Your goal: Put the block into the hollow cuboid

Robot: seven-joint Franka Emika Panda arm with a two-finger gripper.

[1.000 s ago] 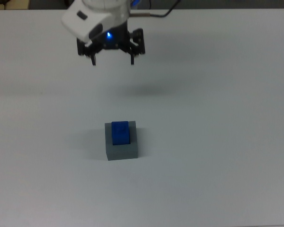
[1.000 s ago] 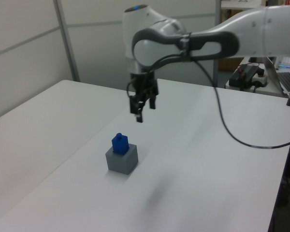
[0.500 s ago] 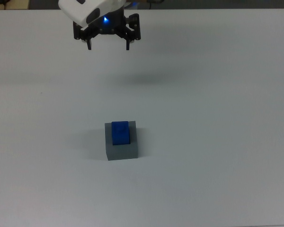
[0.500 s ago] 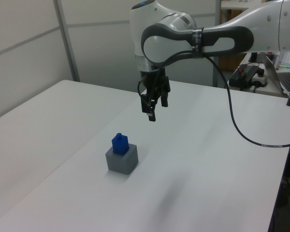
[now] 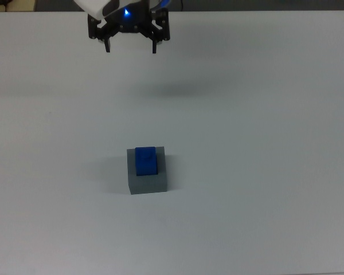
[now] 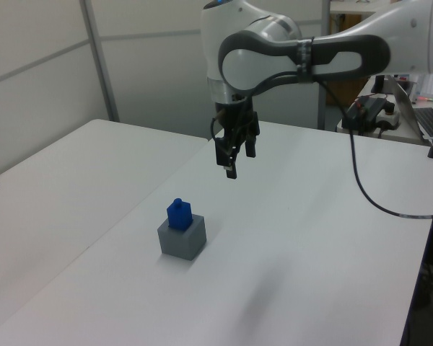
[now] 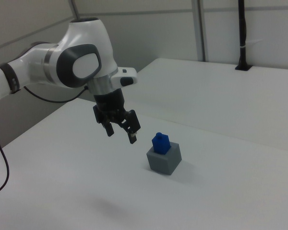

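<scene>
Gripper [image 5: 130,47] has moved up and away toward the far edge of the white table [image 5: 264,143], well apart from the boxes. Its fingers are spread wide and hold nothing. That looks like the job is done: the hollow cuboid [image 5: 148,183] sits on the table with the block [image 5: 145,160] standing in its top hole, poking out.

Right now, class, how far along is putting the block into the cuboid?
Done: the block sits in the cuboid, its top sticking out. In hand: nothing; the gripper is open, empty and well away. Left: nothing visible.
</scene>
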